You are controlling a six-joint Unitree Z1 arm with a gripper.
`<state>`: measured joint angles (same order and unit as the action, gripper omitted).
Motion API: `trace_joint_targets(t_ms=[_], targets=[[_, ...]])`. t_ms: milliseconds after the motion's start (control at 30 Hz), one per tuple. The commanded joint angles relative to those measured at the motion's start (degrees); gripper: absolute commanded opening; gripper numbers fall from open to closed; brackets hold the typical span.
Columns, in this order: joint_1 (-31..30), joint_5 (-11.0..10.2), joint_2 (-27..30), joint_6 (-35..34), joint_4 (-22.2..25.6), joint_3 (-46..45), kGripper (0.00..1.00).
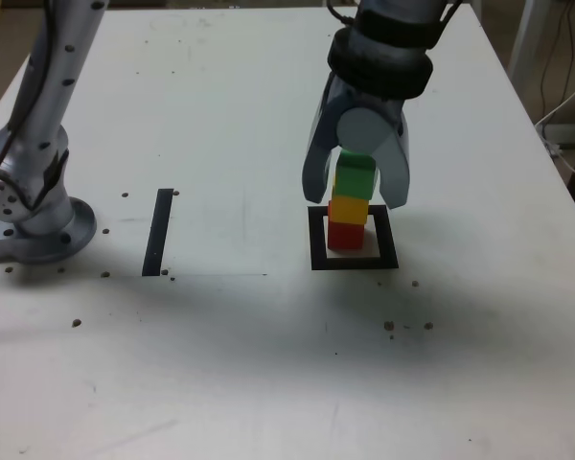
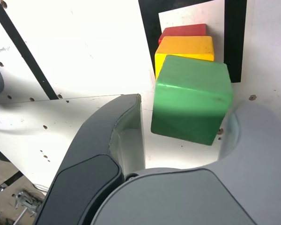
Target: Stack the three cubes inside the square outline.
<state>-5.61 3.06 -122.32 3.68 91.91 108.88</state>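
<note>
Inside the square outline (image 1: pixel 355 262) (image 2: pixel 234 42) stands a stack of the three cubes: red cube (image 1: pixel 345 235) (image 2: pixel 184 30) at the bottom, yellow cube (image 1: pixel 349 209) (image 2: pixel 186 48) in the middle, green cube (image 1: pixel 355 174) (image 2: pixel 192 104) on top, turned slightly askew. My gripper (image 1: pixel 355 199) (image 2: pixel 187 107) hangs over the stack with a finger on each side of the green cube. The jaws stand apart: in the wrist view a bright gap shows between one finger and the green face. The other finger sits close beside the cube.
A thin black strip (image 1: pixel 159 232) (image 2: pixel 23 51) lies on the white table at the exterior view's left. The arm's metal base (image 1: pixel 38 225) stands further left. Small holes dot the tabletop. Cables (image 1: pixel 570 125) hang off the table's right edge.
</note>
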Motion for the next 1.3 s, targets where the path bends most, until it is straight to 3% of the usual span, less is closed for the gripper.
trace_joint_targets(t_ms=[0, 233, 567, 967, 1267], targets=[[0.07, 0.13, 0.48, 0.10, 1.78, -0.70, 1.00], [0.07, 0.21, 1.65, 0.09, 1.70, -1.56, 1.00], [-0.02, -4.72, 11.61, -1.80, 1.49, -4.14, 1.00], [0.51, -4.66, 26.24, -9.21, -2.74, -30.08, 1.00], [0.51, -1.62, 35.17, -10.48, -14.83, -52.49, 1.00]])
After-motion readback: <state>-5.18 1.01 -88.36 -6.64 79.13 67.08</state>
